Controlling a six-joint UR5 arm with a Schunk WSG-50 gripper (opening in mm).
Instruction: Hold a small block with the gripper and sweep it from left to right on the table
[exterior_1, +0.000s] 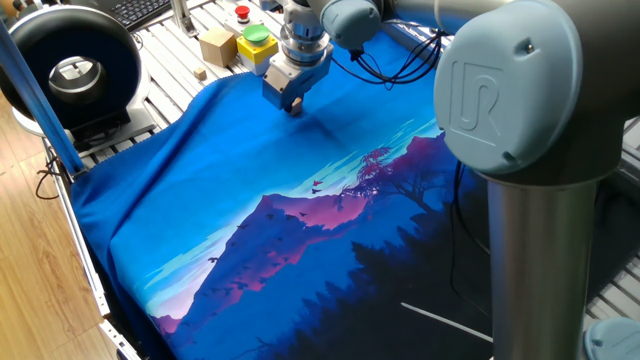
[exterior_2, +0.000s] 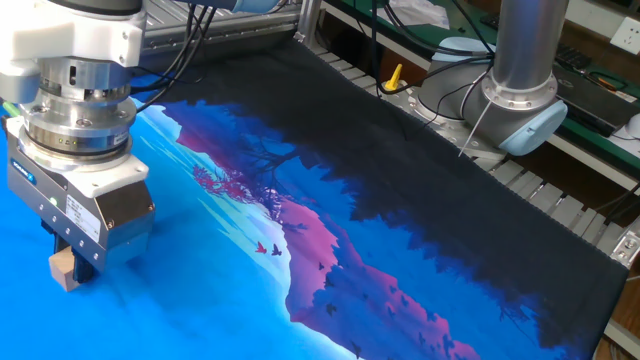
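The gripper (exterior_2: 70, 268) is shut on the small block (exterior_2: 62, 270), a tiny tan wooden cube held between its black fingers just at the blue cloth of the table (exterior_2: 400, 250). In one fixed view the gripper (exterior_1: 293, 104) stands over the far part of the cloth (exterior_1: 250, 190), near the slatted metal edge, pointing straight down. The block (exterior_1: 297, 105) shows there only as a small tan spot under the fingers.
A larger tan box (exterior_1: 216, 45) and a yellow box with a green button (exterior_1: 256, 43) sit on the slats behind the gripper. Another tiny cube (exterior_1: 200, 74) lies on the slats. A black round device (exterior_1: 75, 65) stands at the left. The arm's base (exterior_2: 520, 90) is at the near right.
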